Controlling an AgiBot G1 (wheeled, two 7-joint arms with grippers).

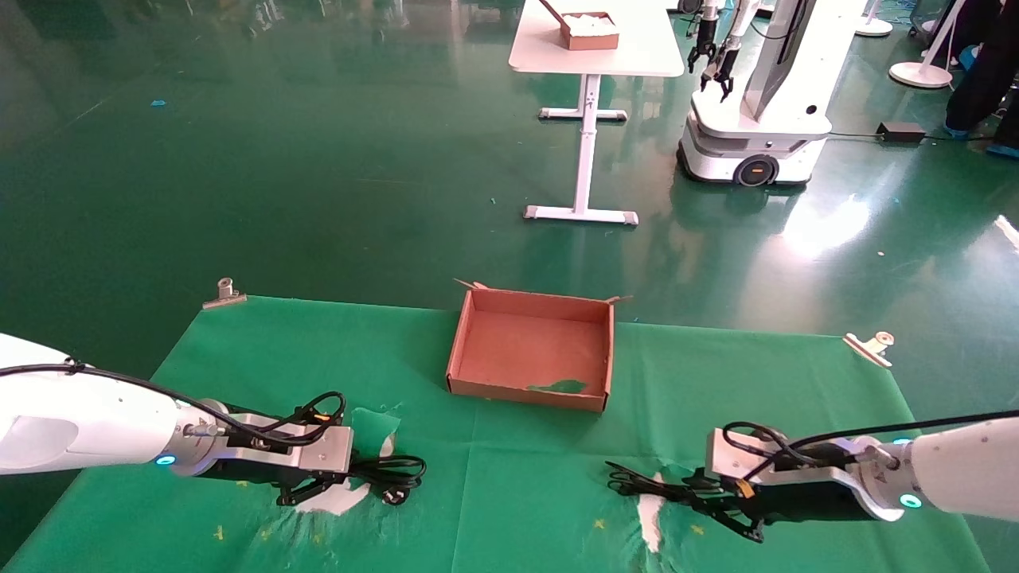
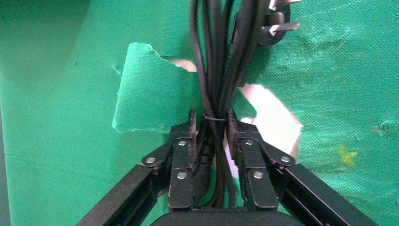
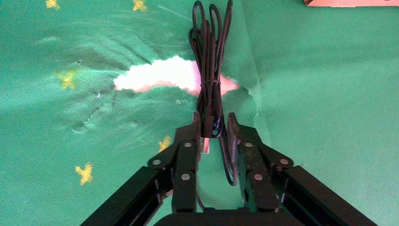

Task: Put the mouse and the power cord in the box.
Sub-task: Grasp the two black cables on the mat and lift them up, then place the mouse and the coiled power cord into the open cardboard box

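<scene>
Power cord (image 2: pixel 217 89) lies between the closing left gripper (image 2: pixel 210 123) fingers; right gripper (image 3: pixel 211 125) fingers are closing around a thinner cable (image 3: pixel 211 56)

The box (image 1: pixel 531 348) sits mid-table, behind the power cord (image 1: pixel 390 471) (lying left).

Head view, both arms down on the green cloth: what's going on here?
Both arms are working at once. The left gripper sits around the looped power cord, whose plug lies just beyond it on the torn cloth. The right gripper sits around a tied bundle of thin black cable; the mouse body itself is not visible. The box stands between them, farther back, with neither item in it.
</scene>
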